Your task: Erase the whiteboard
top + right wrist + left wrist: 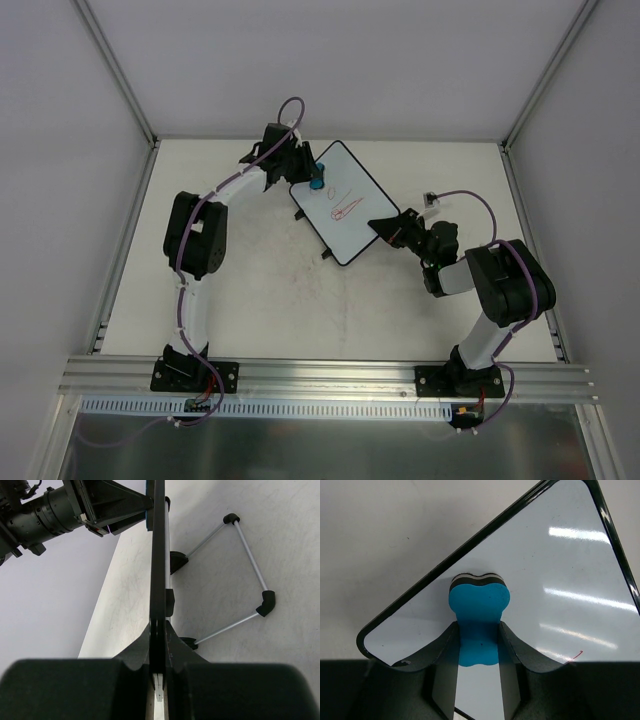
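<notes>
The whiteboard (356,236) lies slantwise at the table's middle back, with red scribbles (346,210) near its centre. Its lower right edge is pinched between the fingers of my right gripper (385,228); the right wrist view shows the board's black rim (160,555) edge-on in the shut right gripper (161,630). My left gripper (312,178) is shut on a blue bow-tie eraser (318,181) at the board's upper left part. In the left wrist view the eraser (479,605) sits pressed on the white surface (560,580) in the left gripper (479,627). A red stroke end (577,654) shows at the right.
A thin metal wire stand with black end caps (250,580) is attached to the back of the board. Two black tabs (327,255) stick out from the board's left edge. White walls with metal posts enclose the table, and an aluminium rail (330,375) runs along the near edge.
</notes>
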### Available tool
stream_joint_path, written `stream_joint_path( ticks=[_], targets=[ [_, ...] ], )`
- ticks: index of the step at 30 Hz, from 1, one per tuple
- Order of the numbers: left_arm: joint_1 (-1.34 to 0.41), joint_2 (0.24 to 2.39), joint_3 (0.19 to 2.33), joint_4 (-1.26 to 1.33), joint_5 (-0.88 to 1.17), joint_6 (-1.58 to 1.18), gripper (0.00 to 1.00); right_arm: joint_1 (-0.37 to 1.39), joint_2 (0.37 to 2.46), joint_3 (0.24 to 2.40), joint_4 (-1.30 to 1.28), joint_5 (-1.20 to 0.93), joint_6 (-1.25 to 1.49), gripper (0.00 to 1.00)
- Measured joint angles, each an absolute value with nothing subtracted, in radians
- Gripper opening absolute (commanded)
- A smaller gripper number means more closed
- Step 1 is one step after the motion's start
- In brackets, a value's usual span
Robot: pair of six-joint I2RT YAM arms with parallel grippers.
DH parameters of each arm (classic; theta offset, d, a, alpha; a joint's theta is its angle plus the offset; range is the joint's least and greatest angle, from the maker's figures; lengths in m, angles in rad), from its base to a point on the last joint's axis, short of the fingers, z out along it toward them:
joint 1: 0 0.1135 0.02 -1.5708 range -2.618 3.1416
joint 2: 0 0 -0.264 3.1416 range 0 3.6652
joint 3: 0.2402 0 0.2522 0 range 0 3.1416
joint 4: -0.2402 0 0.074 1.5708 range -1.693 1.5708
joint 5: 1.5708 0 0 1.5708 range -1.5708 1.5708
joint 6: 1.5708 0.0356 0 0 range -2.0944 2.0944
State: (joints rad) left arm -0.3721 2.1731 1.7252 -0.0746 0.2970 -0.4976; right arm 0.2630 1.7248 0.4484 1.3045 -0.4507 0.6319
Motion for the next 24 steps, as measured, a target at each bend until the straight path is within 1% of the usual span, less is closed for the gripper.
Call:
stream_joint_path(
  ticks=[10,17,24],
  targets=[
    [-0.442,2.162,1.744,-0.075,0.249,-0.383,0.00,0.259,1.725,0.448,1.303,-0.451,0.636,0.00],
    [-0.535,2.121,1.726,-0.064,0.218,-0.292,0.00,0.258,1.725,0.448,1.303,-0.452,0.636,0.00],
    [-0.575,2.101,1.703,-0.048,0.217,-0.268,0.00,0.258,1.725,0.449,1.298,-0.455,0.636,0.00]
  ],
)
